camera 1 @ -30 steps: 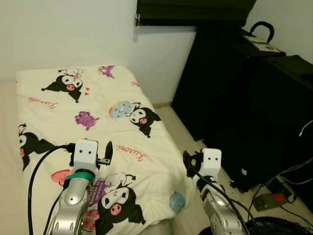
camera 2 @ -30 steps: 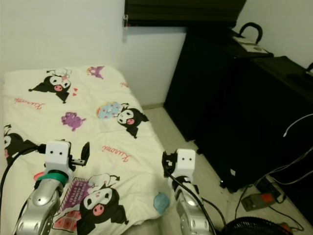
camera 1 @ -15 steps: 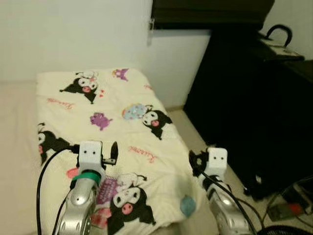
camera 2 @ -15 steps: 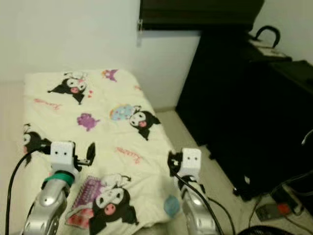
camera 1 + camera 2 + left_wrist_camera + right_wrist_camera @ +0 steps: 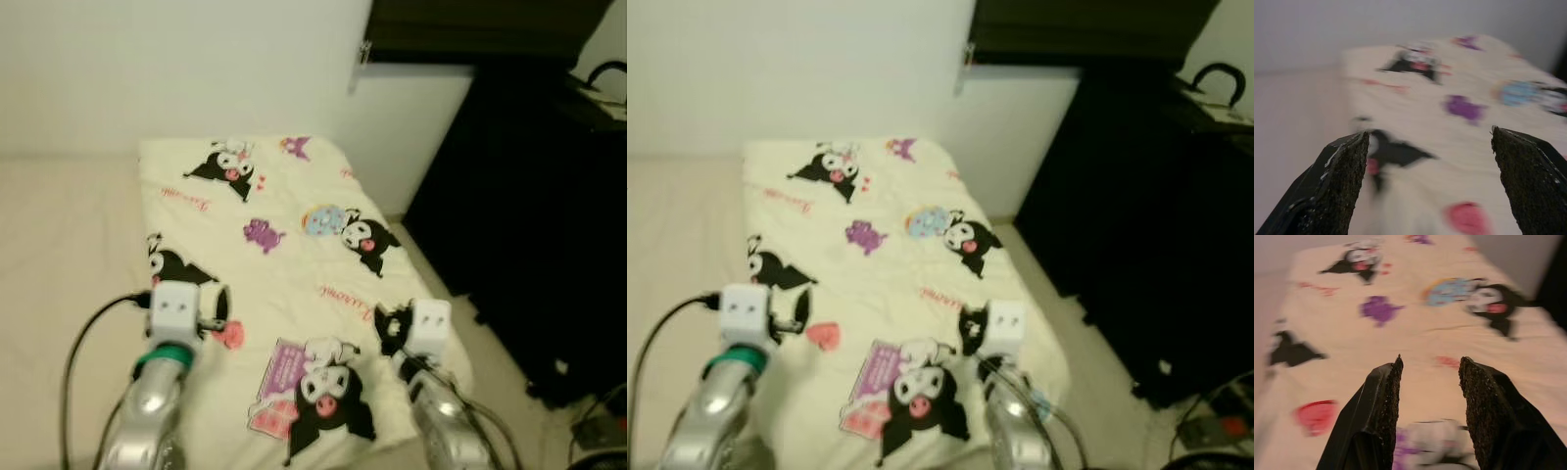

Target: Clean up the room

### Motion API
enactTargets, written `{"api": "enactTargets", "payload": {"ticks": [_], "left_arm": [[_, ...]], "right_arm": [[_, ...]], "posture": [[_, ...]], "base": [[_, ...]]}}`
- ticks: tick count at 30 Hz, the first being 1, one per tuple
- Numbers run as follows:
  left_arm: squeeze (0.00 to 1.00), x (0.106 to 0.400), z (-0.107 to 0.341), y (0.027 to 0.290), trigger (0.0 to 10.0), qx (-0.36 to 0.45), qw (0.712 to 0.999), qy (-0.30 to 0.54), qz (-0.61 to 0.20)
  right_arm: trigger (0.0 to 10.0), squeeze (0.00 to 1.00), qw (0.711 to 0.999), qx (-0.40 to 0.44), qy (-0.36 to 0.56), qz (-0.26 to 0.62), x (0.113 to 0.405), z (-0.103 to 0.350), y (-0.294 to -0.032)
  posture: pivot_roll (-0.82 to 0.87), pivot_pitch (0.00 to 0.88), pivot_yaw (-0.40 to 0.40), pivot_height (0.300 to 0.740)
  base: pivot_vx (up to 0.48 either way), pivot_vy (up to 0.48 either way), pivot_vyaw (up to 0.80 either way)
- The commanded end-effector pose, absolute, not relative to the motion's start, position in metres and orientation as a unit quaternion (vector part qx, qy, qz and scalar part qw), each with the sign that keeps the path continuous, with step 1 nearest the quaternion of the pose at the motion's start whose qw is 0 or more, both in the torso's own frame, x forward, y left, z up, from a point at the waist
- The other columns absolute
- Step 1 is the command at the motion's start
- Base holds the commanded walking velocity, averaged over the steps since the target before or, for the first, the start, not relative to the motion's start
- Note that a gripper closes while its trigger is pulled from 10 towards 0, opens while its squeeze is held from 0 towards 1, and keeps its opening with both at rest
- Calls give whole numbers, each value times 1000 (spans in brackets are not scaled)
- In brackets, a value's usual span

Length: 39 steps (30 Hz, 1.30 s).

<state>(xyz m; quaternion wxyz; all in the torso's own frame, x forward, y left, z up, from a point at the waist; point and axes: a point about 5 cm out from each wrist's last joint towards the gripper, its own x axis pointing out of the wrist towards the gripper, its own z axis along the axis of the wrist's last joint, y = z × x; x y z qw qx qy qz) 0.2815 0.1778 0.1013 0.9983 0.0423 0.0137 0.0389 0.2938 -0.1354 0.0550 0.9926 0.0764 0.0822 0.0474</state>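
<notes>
Facing a cream blanket (image 5: 294,264) printed with black cartoon figures, spread flat over the bed (image 5: 69,255), far edge close to the white wall (image 5: 176,69). Lying smooth along the middle and far end, wrinkling a little at the near right corner, where it droops toward the floor (image 5: 490,343). Dark cabinets (image 5: 529,215) lining the right side, cables and a power strip (image 5: 1215,428) low at the far right on the floor.

Both arms raised low in front. Left gripper (image 5: 1425,161) hovering over the left part of the blanket, near the seam with the bare pale sheet, fingers (image 5: 1334,186) spread wide, nothing between them. Right gripper (image 5: 1430,396) hovering over the near right part of the blanket, above the purple-and-pink print, fingers (image 5: 1382,406) parted by a narrow gap, empty too. Neither touching the cloth, as far as can be told.

As for progress: blanket already laid out, mostly tidy, covering the right half of the bed. Could fit a blanket about to be gathered or straightened, or one spread and released. No loose clutter visible on the bed. Leftover candidates, by judgement only: the slack near corner and the cables on the floor.
</notes>
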Motion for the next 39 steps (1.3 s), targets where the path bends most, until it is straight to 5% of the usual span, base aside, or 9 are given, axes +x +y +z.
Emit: {"api": "enactTargets", "payload": {"ticks": [1, 19, 39], "left_arm": [[0, 279, 97, 174, 10000, 36, 998, 24, 34], [0, 279, 97, 174, 10000, 37, 998, 25, 32], [0, 278, 98, 171, 10000, 68, 997, 27, 8]], "right_arm": [[10000, 0, 993, 71, 86, 36, 293, 53, -143], [10000, 0, 993, 73, 86, 35, 292, 52, -142], [10000, 0, 993, 75, 89, 33, 292, 51, -143]], "posture": [[104, 0, -44, 740], [106, 0, -41, 740], [106, 0, -39, 740]], "base": [[0, 412, 0], [0, 415, 0], [0, -361, 0]]}}
